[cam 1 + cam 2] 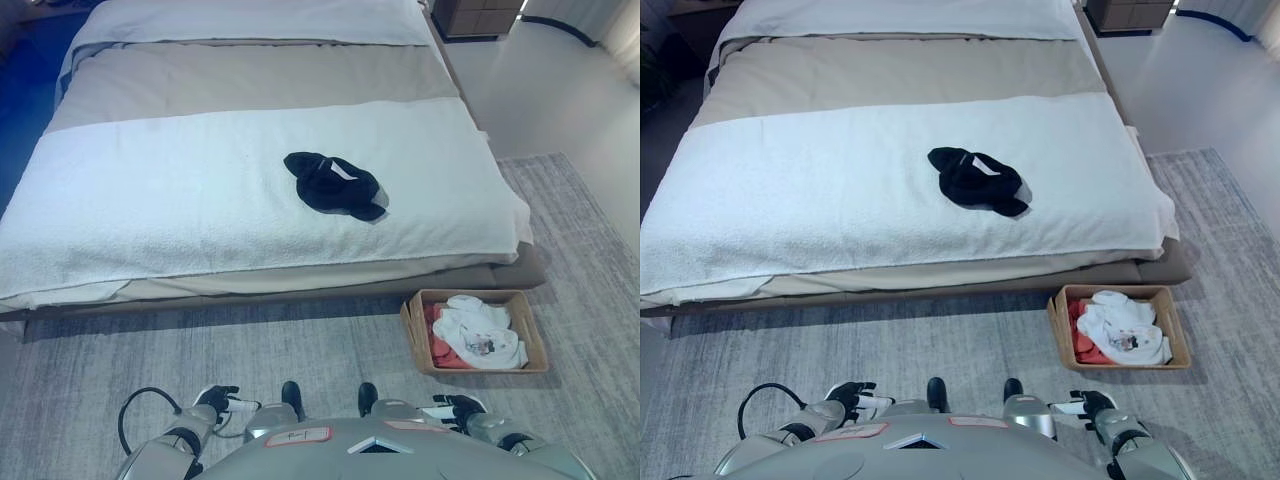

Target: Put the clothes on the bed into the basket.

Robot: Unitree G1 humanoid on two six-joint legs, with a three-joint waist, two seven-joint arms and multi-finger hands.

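Observation:
A black garment [335, 185] lies crumpled on the white blanket of the bed [150, 200], right of the middle and near the foot edge. A woven basket [536, 340] stands on the rug by the bed's near right corner. It holds a white cloth [482, 332] over a red-orange cloth [441, 348]. My left hand [218, 398] and right hand [460, 405] hang low at the bottom of the view, fingers relaxed and empty, far from the garment, the right hand close to the basket.
A grey rug [300, 340] covers the floor between me and the bed. A dark nightstand [480, 15] stands at the far right of the bed's head. Pale bare floor [560, 90] runs along the bed's right side.

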